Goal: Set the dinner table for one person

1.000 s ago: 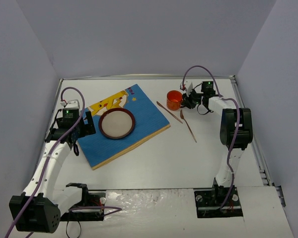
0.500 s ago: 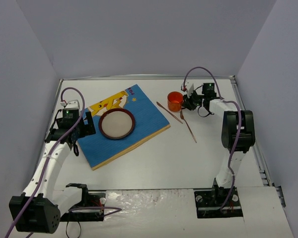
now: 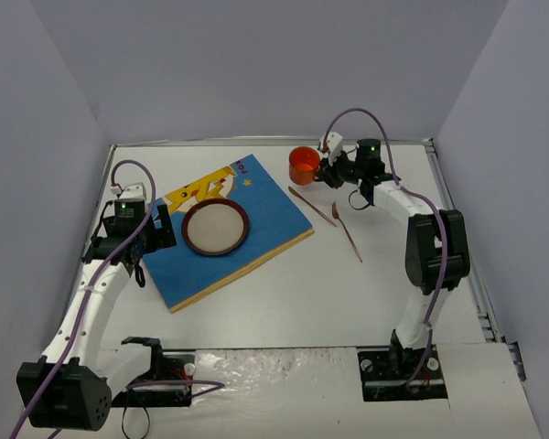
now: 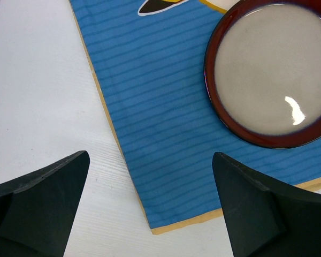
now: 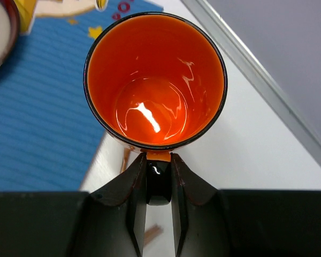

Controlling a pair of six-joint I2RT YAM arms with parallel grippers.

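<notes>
Orange cup [image 3: 304, 165] (in right fingers [image 3: 328, 170])

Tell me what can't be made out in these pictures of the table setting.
- Top view: the thin brown utensils on the dinner table are too small to identify.
- Right wrist view: the orange cup hides whatever is beneath it, so whether it is lifted is unclear; the right gripper covers most of its handle.
- Left wrist view: the plate is cut by the right edge, the placemat figure by the top edge.

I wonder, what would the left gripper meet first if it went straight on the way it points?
Probably the blue placemat, near its edge, short of the plate; how high the open left gripper hangs is unclear.
</notes>
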